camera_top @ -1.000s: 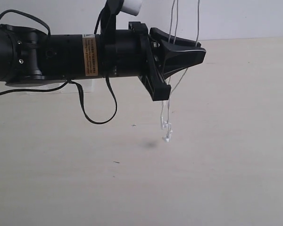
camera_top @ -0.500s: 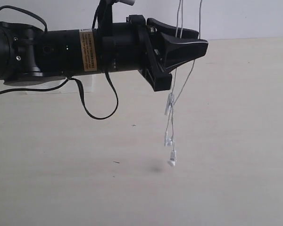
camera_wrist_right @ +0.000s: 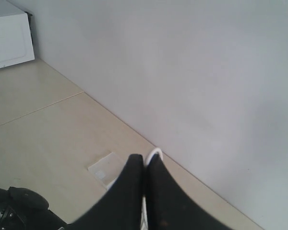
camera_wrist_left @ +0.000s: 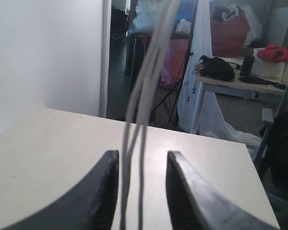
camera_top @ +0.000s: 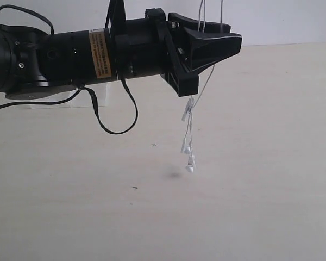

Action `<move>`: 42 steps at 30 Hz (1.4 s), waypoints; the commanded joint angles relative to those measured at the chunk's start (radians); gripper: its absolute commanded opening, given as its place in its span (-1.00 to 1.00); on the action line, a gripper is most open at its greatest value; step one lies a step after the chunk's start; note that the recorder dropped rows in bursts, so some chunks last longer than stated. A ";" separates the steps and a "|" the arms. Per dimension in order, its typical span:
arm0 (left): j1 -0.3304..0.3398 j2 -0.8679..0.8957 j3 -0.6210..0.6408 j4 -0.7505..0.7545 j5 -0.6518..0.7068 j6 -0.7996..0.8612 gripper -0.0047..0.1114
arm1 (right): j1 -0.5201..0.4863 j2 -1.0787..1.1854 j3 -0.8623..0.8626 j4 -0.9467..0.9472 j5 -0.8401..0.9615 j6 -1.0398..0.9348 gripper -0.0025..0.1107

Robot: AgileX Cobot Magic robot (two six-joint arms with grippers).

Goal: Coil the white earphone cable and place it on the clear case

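**A:** White earphone cable (camera_top: pixel 187 115), position?

**B:** In the air. Thin strands drop in from above the exterior view, cross the left gripper (camera_top: pixel 228 41) and hang below it. The earbuds (camera_top: pixel 189 161) dangle at the low end, clear of the table (camera_top: pixel 250 190). There is a faint shadow on the table beneath them.

**A:** Left pincer?

**B:** Spread. In the left wrist view both fingers (camera_wrist_left: pixel 103 191) stand apart and the strands (camera_wrist_left: pixel 134 139) run through the gap. I cannot tell whether they touch either finger there. In the exterior view the strands pass down behind the near finger.

**A:** Right one?

**B:** Not in the exterior view. In its own wrist view the right gripper (camera_wrist_right: pixel 145 160) has its fingers pressed together, with a white sliver of cable (camera_wrist_right: pixel 155 153) pinched at the tips.

**A:** Clear case?

**B:** Flat on the table close to the wall (camera_wrist_right: pixel 182 72). It is plain in the right wrist view (camera_wrist_right: pixel 104 168). In the exterior view it is mostly hidden behind the left arm (camera_top: pixel 54 57), with only a translucent edge (camera_top: pixel 70 101) showing below it. It lies well apart from the earbuds, and no cable is on it.
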 commanded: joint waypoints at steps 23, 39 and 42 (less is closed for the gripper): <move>0.003 -0.009 -0.004 0.053 0.033 -0.065 -0.37 | 0.003 -0.009 -0.007 -0.008 -0.005 0.001 -0.96; 0.003 0.020 -0.004 0.051 0.038 -0.072 -0.84 | 0.003 -0.009 -0.007 -0.008 -0.005 0.001 -0.96; 0.003 0.016 -0.004 0.051 0.038 -0.077 -0.92 | 0.003 -0.009 -0.007 -0.008 -0.005 0.001 -0.96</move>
